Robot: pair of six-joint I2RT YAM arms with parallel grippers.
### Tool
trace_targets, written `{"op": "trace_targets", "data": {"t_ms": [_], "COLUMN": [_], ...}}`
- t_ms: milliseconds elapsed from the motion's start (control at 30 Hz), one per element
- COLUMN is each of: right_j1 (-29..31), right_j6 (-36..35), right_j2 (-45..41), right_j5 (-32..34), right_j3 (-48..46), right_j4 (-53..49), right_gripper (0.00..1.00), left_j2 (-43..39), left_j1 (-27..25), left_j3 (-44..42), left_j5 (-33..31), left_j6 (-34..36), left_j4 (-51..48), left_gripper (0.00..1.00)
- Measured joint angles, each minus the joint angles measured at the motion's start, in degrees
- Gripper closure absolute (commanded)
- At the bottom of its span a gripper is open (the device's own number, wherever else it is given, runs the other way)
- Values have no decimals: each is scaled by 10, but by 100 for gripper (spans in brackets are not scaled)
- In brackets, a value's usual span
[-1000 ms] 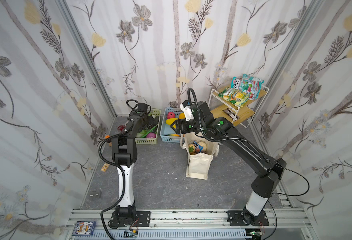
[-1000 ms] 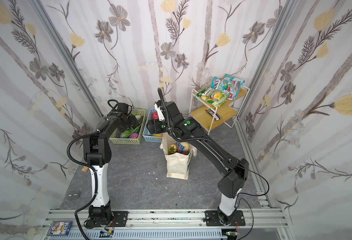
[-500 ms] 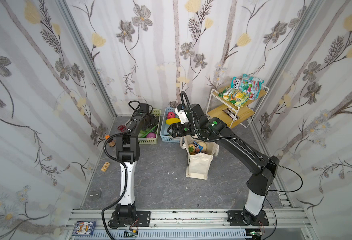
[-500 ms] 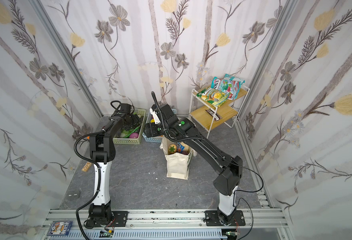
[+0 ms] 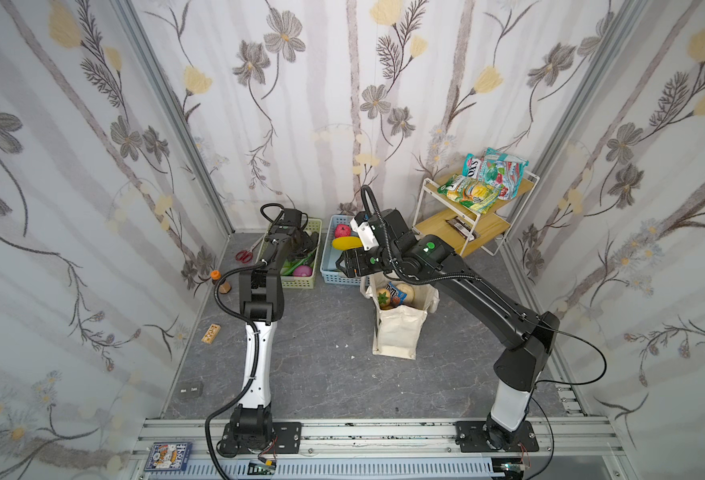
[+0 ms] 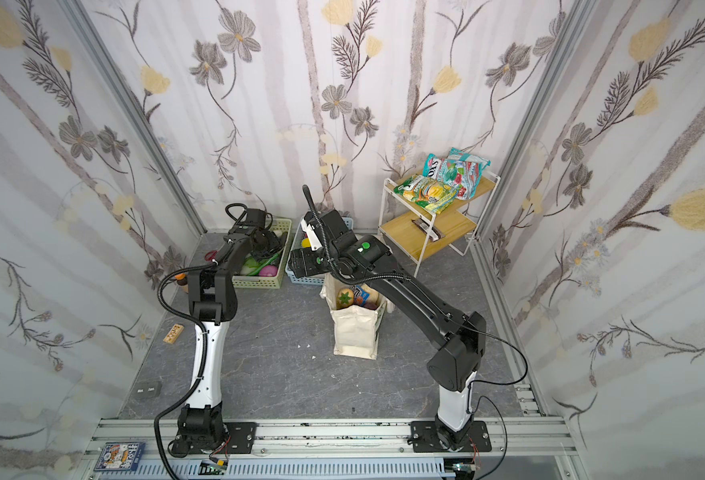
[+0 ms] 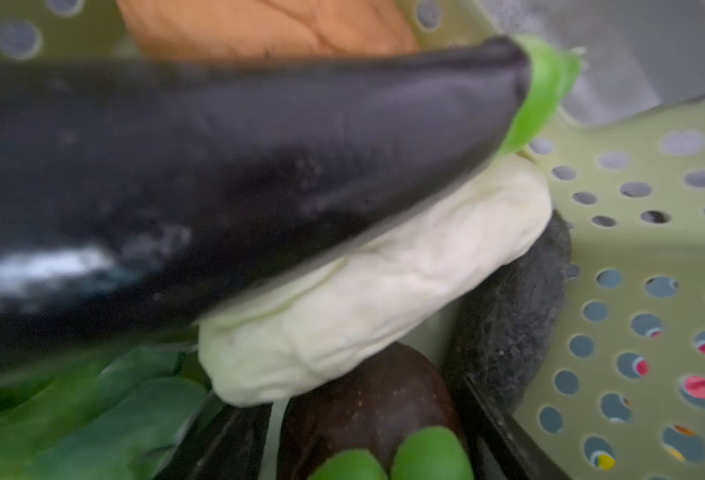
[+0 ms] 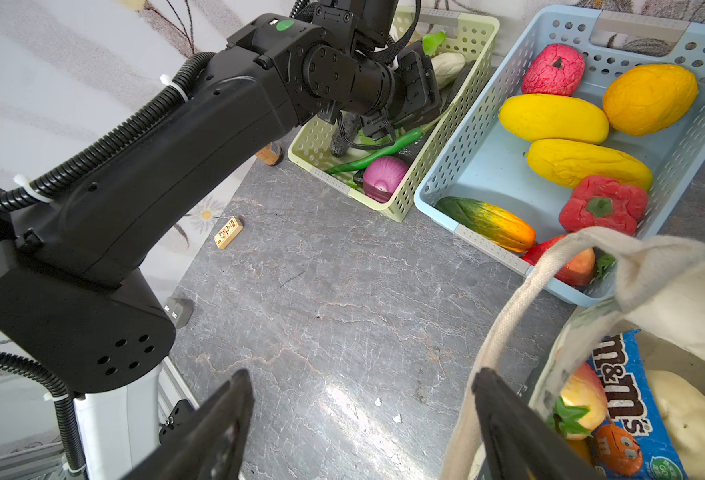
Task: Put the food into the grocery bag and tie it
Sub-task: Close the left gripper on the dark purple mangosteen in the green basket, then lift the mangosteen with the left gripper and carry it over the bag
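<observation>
Two slotted baskets stand side by side at the tabletop's point(image 5: 321, 374) back edge, a green basket point(image 5: 296, 283) on the left and a blue basket point(image 8: 454, 137) just beside it. The green one holds one purple onion point(image 8: 384, 178), one long green pod point(image 8: 377, 157), one dark aubergine point(image 7: 217, 166) and one cream vegetable point(image 7: 363, 291), among darker pieces I cannot count. The blue one holds two yellow fruits point(image 8: 552, 118), one orange fruit point(image 8: 649, 97), two red pieces point(image 8: 604, 210) and one green-to-orange piece point(image 8: 487, 222), plus one reddish piece point(image 8: 579, 268) half hidden behind a cream handle point(image 8: 525, 295). One grocery bag point(image 5: 396, 332) stands upright just in front of the blue basket, with one blue candy packet point(image 8: 620, 399), one cream piece point(image 8: 691, 419) and one peach-coloured fruit point(image 8: 583, 399) showing inside.

The left gripper point(image 7: 344, 399) is down in the green basket, fingers apart on either side of a dark brown piece point(image 7: 363, 415); whether they press it I cannot tell. The right gripper point(image 8: 361, 376) hangs wide open and empty over bare tabletop, one finger just beside that handle.

The tabletop is grey and veined. One two-tier wooden shelf with snack bags point(image 5: 483, 183) on top stands at its back right corner. Flowered wallpaper point(image 5: 342, 104) covers the walls.
</observation>
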Motion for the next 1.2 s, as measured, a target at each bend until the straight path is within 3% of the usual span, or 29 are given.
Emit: {"op": "trace_targets", "data": {"t_ms": [367,933,1200], "right_j1": [-1,-3,-19], "right_j6": [0,0,0], "right_j2": [-3,-15,-19], "right_j5": [5,18,19], "right_j3": [0,-10,-24], "right_j4": [-12,-13,-10], "right_gripper": [17,17,17], "left_j2": [-11,-79,-147], "left_j1": [0,0,0], "left_j3": [-2,-29,-82], "left_j5": [0,3,27], "left_j6": [15,43,42], "left_j4": [-5,-7,-2], "left_gripper": [39,39,39]}}
